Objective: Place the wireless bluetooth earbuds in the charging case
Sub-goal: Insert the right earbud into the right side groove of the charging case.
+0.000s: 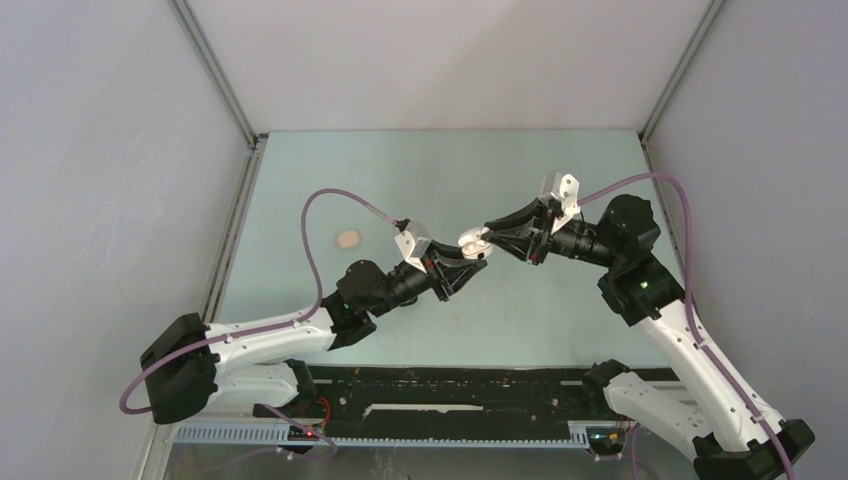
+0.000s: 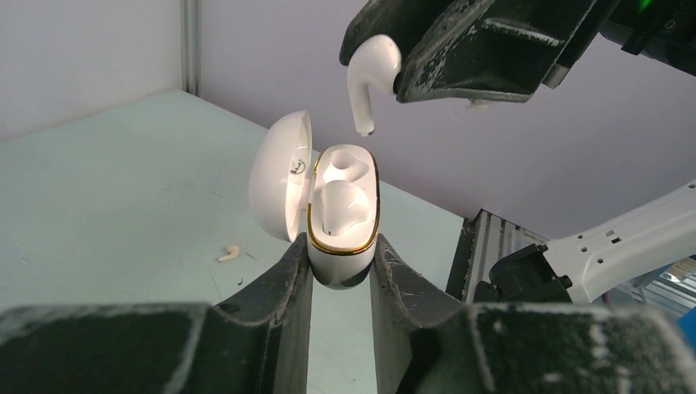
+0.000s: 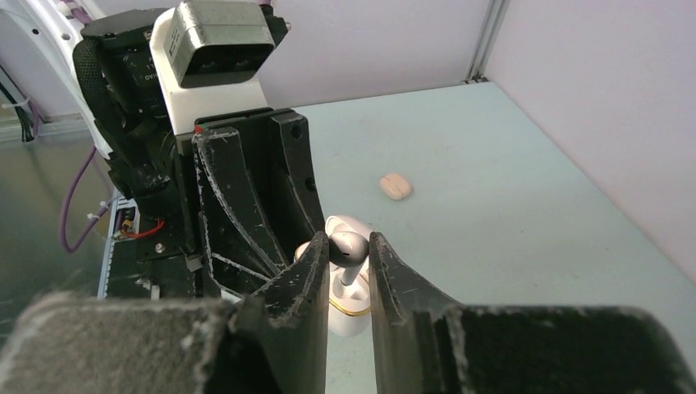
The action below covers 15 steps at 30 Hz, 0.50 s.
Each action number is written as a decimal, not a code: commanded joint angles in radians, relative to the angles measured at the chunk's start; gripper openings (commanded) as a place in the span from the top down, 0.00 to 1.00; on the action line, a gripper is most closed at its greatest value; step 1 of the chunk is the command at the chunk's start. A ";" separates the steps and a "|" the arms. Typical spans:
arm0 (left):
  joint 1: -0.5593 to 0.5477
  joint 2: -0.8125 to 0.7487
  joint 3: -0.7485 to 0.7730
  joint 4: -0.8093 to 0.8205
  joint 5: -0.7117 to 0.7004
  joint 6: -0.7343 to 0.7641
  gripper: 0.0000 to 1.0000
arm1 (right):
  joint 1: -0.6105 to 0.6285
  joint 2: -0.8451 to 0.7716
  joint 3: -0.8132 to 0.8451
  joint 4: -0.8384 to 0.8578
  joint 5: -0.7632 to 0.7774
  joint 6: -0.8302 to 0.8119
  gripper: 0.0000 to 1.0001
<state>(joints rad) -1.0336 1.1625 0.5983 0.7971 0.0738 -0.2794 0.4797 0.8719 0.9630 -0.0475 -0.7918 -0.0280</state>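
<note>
From my remote station I could read no text: a small dark mark inside the open lid (image 2: pixel 283 176) of the charging case (image 2: pixel 343 256) and faint white print on the left arm's wrist housing (image 3: pixel 135 78) stayed illegible.

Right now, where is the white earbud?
The white earbud hangs top centre of the left wrist view, pinched in the right fingers, just above the open charging case held by the left fingers.

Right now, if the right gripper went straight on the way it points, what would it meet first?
Probably the open charging case clamped in the left gripper: the white earbud held by the right gripper hangs stem-first just above it. Depth is unclear.
</note>
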 commanded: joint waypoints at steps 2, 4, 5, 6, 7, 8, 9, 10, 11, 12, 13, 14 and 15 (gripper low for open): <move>0.004 -0.036 0.032 0.032 -0.020 0.036 1.00 | 0.009 0.000 0.003 -0.022 0.020 -0.034 1.00; 0.004 -0.039 0.031 0.033 -0.019 0.039 1.00 | 0.012 0.002 -0.002 -0.016 0.020 -0.035 1.00; 0.004 -0.040 0.029 0.034 -0.020 0.040 1.00 | 0.013 0.001 -0.009 -0.008 0.022 -0.034 1.00; 0.004 -0.041 0.029 0.034 -0.019 0.041 1.00 | 0.013 0.001 -0.014 -0.005 0.023 -0.033 1.00; 0.004 -0.042 0.028 0.034 -0.020 0.042 1.00 | 0.014 0.003 -0.020 -0.001 0.025 -0.033 1.00; 0.004 -0.043 0.026 0.035 -0.019 0.043 1.00 | 0.016 0.003 -0.023 0.001 0.027 -0.032 1.00; 0.004 -0.043 0.026 0.034 -0.019 0.043 1.00 | 0.015 0.003 -0.027 0.005 0.028 -0.030 1.00; 0.004 -0.043 0.025 0.034 -0.020 0.044 1.00 | 0.015 0.003 -0.031 0.009 0.029 -0.031 1.00; 0.004 -0.043 0.024 0.034 -0.019 0.047 1.00 | 0.016 0.003 -0.034 0.013 0.031 -0.032 1.00; 0.004 -0.043 0.022 0.034 -0.020 0.048 1.00 | 0.017 0.003 -0.036 0.015 0.033 -0.033 1.00; 0.005 -0.042 0.021 0.034 -0.021 0.048 1.00 | 0.016 0.004 -0.038 0.016 0.036 -0.036 1.00; 0.005 -0.044 0.019 0.036 -0.023 0.048 1.00 | 0.016 0.005 -0.039 0.015 0.039 -0.038 1.00; 0.006 -0.044 0.017 0.039 -0.022 0.048 1.00 | 0.017 0.006 -0.040 0.014 0.042 -0.041 1.00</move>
<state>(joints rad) -1.0336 1.1496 0.5983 0.7841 0.0711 -0.2600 0.4896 0.8749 0.9302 -0.0631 -0.7727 -0.0483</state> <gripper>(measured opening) 0.297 0.225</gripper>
